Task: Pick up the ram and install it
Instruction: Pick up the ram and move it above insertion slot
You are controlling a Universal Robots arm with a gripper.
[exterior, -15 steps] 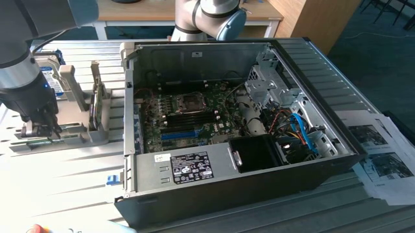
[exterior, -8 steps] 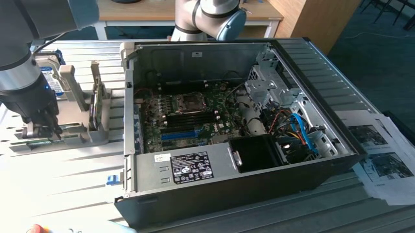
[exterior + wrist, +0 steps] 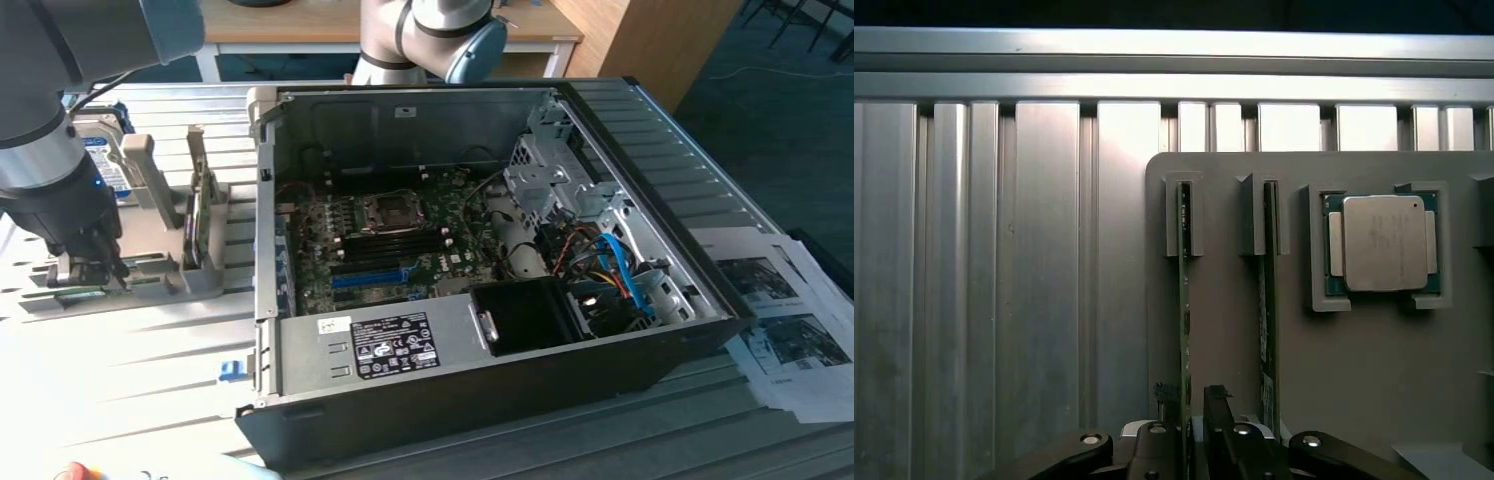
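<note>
Gripper (image 3: pixel 1187 398), jaws apart, astride ram (image 3: pixel 1184 290) in grey holder (image 3: pixel 1374 380)

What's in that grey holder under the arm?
A ram stick on edge between the jaws, another stick beside it, and a square chip. The jaws are around the first stick only.

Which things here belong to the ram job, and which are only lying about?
Job:
- gripper, open astride the ram
- holder carrying the ram
- motherboard in the open case

Lying about:
- other stick
- CPU
- hard drive
- papers
</note>
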